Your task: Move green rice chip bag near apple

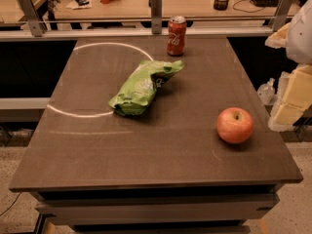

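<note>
The green rice chip bag [145, 87] lies crumpled on the brown table [146, 150], a little left of centre and slanting from front left to back right. The apple [235, 125], red-orange with a stem dimple, sits near the table's right edge, well apart from the bag. My gripper [290, 100] shows as pale white and yellowish parts at the right edge of the view, beyond the table's right side. It is above and to the right of the apple and touches nothing.
A red soda can [176, 35] stands upright at the back of the table, just behind the bag. A white arc is drawn on the table's left half. A metal rail [156, 13] and a cluttered desk lie behind.
</note>
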Available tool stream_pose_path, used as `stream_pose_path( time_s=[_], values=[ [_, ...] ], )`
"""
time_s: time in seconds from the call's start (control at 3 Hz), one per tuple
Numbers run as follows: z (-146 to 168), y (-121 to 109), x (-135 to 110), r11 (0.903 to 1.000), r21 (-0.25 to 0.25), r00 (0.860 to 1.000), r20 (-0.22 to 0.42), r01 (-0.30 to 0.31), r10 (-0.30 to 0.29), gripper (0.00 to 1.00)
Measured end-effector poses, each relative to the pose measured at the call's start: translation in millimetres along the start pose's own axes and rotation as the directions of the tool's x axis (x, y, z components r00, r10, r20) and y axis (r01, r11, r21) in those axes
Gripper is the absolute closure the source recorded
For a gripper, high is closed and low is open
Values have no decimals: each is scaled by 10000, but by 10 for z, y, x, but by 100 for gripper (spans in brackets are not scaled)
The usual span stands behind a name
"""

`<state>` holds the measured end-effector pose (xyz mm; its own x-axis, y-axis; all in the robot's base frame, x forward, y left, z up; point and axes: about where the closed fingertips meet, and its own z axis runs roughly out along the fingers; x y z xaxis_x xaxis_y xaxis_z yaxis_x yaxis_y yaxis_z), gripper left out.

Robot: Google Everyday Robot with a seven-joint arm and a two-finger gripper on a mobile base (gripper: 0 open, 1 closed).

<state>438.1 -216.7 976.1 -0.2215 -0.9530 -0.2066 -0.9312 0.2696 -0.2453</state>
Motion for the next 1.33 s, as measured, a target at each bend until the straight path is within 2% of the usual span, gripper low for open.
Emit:
stream_pose_path(
  time_s=[0.33,0.67,1.0,1.33],
  values=[
    [0,0,0,10000,0,10000,0,0,0,0],
    [12,-33,-80,9992,108,9986,377,376,-380,0],
    [27,-93,-310,9905,421,9798,1465,1313,-1361,0],
    [108,-137,-635,9472,887,9189,2299,3082,-3205,0]
  ],
)
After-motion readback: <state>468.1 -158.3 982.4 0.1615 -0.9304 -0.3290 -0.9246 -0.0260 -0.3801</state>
